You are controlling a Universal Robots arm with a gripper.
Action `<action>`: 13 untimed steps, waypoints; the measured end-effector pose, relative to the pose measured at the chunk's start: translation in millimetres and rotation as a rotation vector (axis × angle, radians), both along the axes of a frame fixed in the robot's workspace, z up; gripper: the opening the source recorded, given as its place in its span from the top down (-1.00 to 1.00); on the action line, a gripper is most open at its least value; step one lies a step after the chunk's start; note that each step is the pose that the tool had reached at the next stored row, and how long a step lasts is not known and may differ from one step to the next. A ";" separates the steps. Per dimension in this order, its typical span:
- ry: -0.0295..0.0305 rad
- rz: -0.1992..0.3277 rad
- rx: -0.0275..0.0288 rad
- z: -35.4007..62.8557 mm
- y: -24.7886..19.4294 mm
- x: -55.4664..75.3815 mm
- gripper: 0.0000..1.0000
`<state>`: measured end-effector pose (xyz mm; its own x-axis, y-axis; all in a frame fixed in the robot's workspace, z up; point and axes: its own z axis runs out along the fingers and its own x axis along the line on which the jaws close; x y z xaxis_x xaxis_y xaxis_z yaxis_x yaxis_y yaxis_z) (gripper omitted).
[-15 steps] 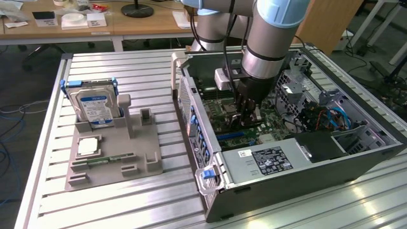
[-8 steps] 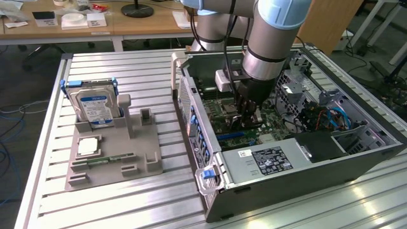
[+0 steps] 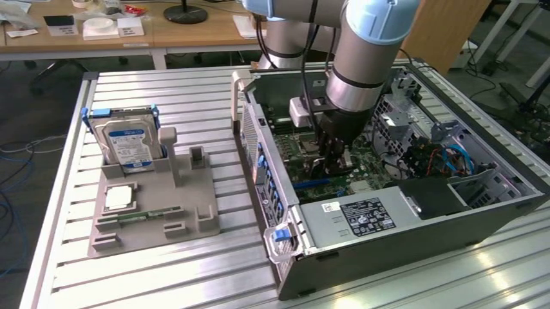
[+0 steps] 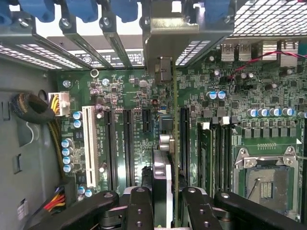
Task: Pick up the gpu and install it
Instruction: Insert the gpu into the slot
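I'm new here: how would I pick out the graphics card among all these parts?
Find the open computer case on the exterior view's right and follow the arm down into it. Between the end effector fingers, held edge-on above the green motherboard, is the gpu. Its silver end bracket and thin upright card set it apart from the flat black expansion slots beside it.

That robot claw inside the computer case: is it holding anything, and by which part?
Yes. The gripper is shut on the gpu, held edge-on by the card's near end between its fingers, over the motherboard slots.
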<state>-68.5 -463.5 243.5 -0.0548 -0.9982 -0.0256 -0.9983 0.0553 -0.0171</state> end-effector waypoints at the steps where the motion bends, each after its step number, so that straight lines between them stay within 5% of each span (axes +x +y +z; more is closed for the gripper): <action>1: 0.0000 0.000 -0.0001 -0.7 0.0 -0.4 0.44; 13: 0.0000 0.000 0.0004 -5.6 0.1 -5.3 0.44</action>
